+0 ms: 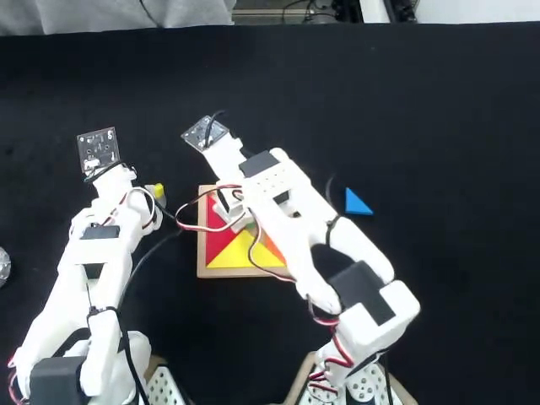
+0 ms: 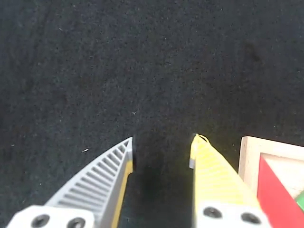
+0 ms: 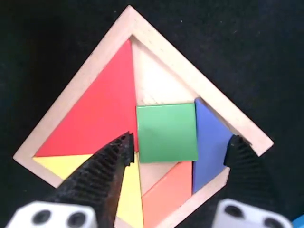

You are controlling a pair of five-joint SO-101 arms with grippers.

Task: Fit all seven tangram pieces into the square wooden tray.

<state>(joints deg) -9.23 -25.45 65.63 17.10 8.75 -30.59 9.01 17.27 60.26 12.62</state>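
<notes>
The square wooden tray (image 3: 190,71) holds a large red triangle (image 3: 99,114), a yellow triangle (image 3: 130,199), a green square (image 3: 166,133), a blue triangle (image 3: 209,147) and an orange parallelogram (image 3: 166,194). Bare wood shows in a triangular gap (image 3: 156,80) beyond the green square. My right gripper (image 3: 180,142) hangs open above the green square, its fingers wider than the piece and holding nothing. A small blue triangle (image 1: 358,202) lies loose on the cloth right of the tray (image 1: 202,253). My left gripper (image 2: 163,142) is open and empty over the cloth, just left of the tray's corner (image 2: 247,156).
Black cloth covers the whole table (image 1: 422,101). The right arm (image 1: 278,194) stretches across the tray and hides much of it in the high view. The left arm (image 1: 101,245) stands to the tray's left.
</notes>
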